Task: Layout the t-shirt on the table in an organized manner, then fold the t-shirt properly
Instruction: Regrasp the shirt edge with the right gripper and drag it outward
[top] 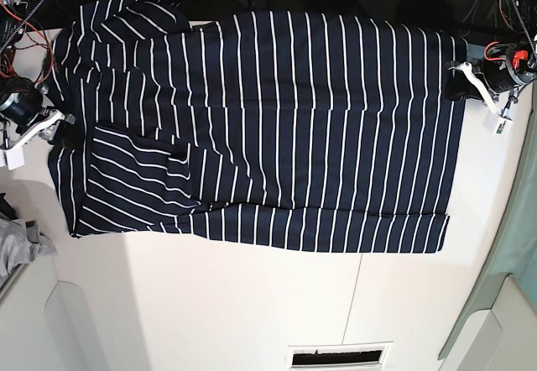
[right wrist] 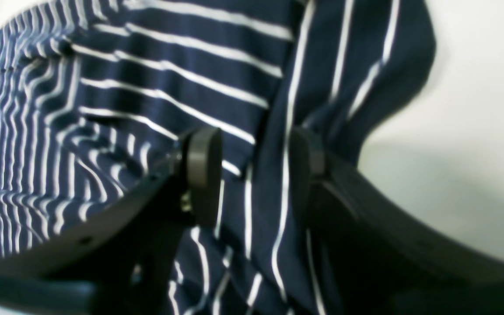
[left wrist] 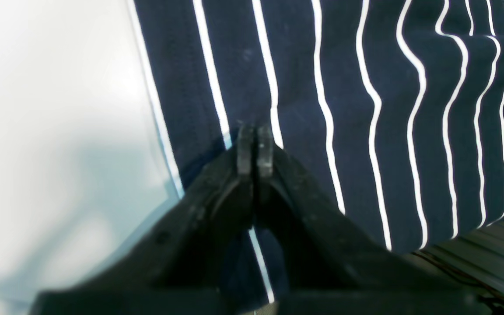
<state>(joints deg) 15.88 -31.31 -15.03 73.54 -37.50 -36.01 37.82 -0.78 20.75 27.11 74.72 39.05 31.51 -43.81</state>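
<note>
Left pincer [left wrist: 255, 146] we see pinched shut on the t-shirt [top: 277, 119]; right pincer [right wrist: 252, 175] gapes, probably straddling a fold, bench [top: 252, 304] alongside.

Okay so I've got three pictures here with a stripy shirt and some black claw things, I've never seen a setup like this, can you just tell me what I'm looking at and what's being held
This is a two-armed robot working on a t-shirt, navy with thin white stripes, spread over a white table. The wide picture looks down on the whole scene. The other two come from cameras on the robot's wrists, looking along the black claws. The left gripper is pinched shut at one end of the shirt, near its edge; it seems to grip the fabric. The right gripper sits over the other end, by a sleeve, with its jaws apart and cloth between them, so it holds nothing. A crumpled clear plastic bag lies at the table's edge.
</note>
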